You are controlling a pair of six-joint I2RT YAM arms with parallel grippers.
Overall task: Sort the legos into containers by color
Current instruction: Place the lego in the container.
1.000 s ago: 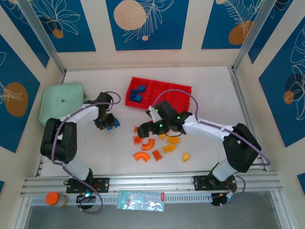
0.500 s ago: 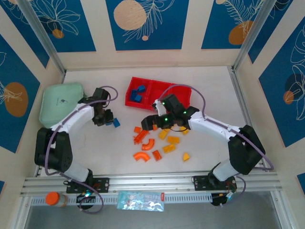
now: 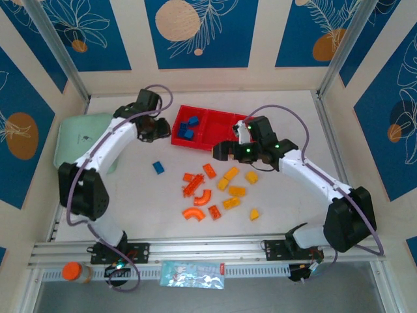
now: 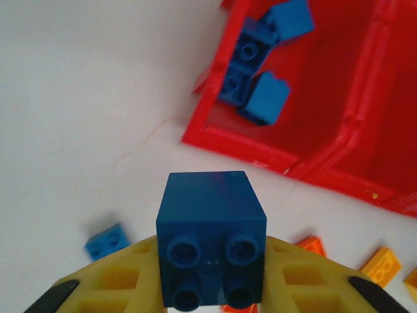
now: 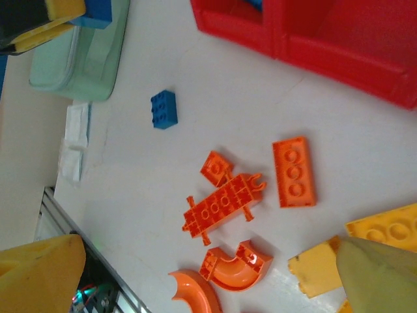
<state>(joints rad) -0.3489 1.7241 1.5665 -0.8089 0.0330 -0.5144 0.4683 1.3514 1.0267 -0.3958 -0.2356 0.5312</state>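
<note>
My left gripper [image 4: 212,274] is shut on a dark blue lego [image 4: 212,235], held above the table just left of the red tray [image 4: 225,140]. Several blue legos [image 4: 260,98] lie in the tray's left container [image 3: 189,127]. In the top view the left gripper [image 3: 158,128] hangs by that end of the tray [image 3: 215,138]. A lighter blue lego [image 3: 158,167] lies alone on the table. My right gripper [image 3: 221,151] is open above the orange legos [image 5: 221,207] and yellow legos [image 3: 238,191], with nothing between its fingers [image 5: 384,274].
A mint-green box [image 3: 71,140] lies at the left, partly under the left arm. Two orange arches [image 5: 236,264] lie nearest the front. A jar [image 3: 77,272] and a packet [image 3: 192,274] sit on the front rail.
The left arm has swung from the table's left-middle up to the tray's left end, carrying a blue lego. The right gripper has drawn back up and to the right, off the pile.
</note>
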